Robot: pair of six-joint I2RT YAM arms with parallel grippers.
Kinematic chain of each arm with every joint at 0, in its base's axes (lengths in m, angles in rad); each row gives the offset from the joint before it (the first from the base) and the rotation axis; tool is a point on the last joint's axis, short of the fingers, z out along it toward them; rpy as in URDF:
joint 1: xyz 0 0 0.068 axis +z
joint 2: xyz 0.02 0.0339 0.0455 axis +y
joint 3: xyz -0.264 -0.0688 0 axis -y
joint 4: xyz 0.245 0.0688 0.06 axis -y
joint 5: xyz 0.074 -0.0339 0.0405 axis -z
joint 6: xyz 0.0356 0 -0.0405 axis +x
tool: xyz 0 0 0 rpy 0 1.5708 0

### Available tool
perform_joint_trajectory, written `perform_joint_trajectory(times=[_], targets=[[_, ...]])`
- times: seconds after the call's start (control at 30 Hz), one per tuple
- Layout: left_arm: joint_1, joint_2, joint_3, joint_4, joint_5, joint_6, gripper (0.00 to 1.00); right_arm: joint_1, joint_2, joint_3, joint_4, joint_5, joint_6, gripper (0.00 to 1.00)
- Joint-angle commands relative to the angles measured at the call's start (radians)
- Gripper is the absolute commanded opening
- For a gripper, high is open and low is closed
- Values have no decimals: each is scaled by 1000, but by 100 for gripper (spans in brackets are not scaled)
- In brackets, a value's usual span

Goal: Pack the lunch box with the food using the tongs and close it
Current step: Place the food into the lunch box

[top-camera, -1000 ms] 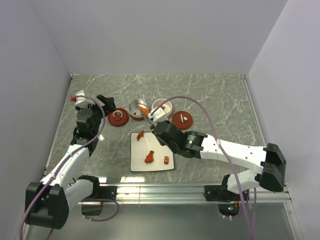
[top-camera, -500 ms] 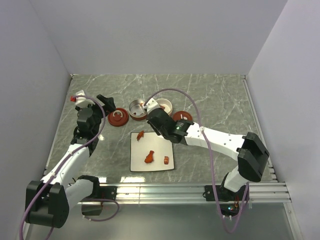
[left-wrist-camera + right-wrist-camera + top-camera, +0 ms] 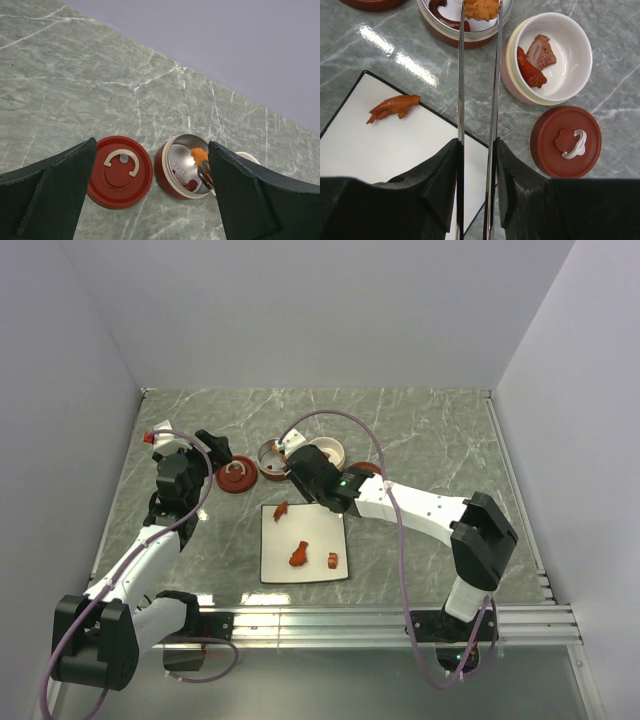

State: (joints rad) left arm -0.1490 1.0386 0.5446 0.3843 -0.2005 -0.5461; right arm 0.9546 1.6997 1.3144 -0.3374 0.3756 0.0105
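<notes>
Keeps the left pincer (image 3: 212, 444) spread wide and empty over the left of the bench (image 3: 430, 440), unmoved from a second ago, looking down on a red lid (image 3: 120, 171) lying flat just left of the open steel pot (image 3: 176, 159) of the lunch box. Pinches the tongs (image 3: 477, 90) in the right pincer (image 3: 476, 150), slim silver arms running nearly parallel toward the far side, tips clamped on one rough orange chunk (image 3: 481, 7) of the food. Carries that chunk a little farther left and away than a second ago, now right over the steel pot's mouth, above a dark red curved strip (image 3: 445, 17) already inside. Looks ready for the drop: likely only an easing of the squeeze needed. Leaves three pieces on the white plate (image 3: 300, 530) nearer the arms, same count as before: an orange-brown strip (image 3: 394, 107) at the far left corner and two red-orange chunks (image 3: 298, 555) closer in. Shows, just right of the steel pot, the white pot (image 3: 570, 40) with a red piece (image 3: 529, 70) and a pinkish piece (image 3: 541, 50) inside, and nearer and right of it a second red lid (image 3: 566, 141), off. Puts packing past the halfway mark, at a guess, with both lids not yet on.
</notes>
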Motion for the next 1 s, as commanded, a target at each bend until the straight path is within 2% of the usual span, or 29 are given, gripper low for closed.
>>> perform_joint_trajectory(times=[0.0, 0.1, 0.33, 0.5, 0.8, 0.97], targets=[[5, -11, 35, 51, -14, -6, 99, -16, 8, 68, 38, 11, -29, 26], [5, -12, 34, 51, -13, -6, 99, -24, 17, 81, 31, 17, -30, 28], [5, -6, 37, 53, -14, -6, 99, -33, 34, 100, 21, 26, -30, 45], [5, -3, 37, 53, -13, -6, 99, -36, 40, 103, 21, 23, -35, 51], [5, -3, 38, 53, -8, -6, 99, -36, 17, 85, 29, 29, -26, 53], [5, 0, 38, 54, -10, -6, 100, -33, -57, 25, 44, 26, -12, 53]])
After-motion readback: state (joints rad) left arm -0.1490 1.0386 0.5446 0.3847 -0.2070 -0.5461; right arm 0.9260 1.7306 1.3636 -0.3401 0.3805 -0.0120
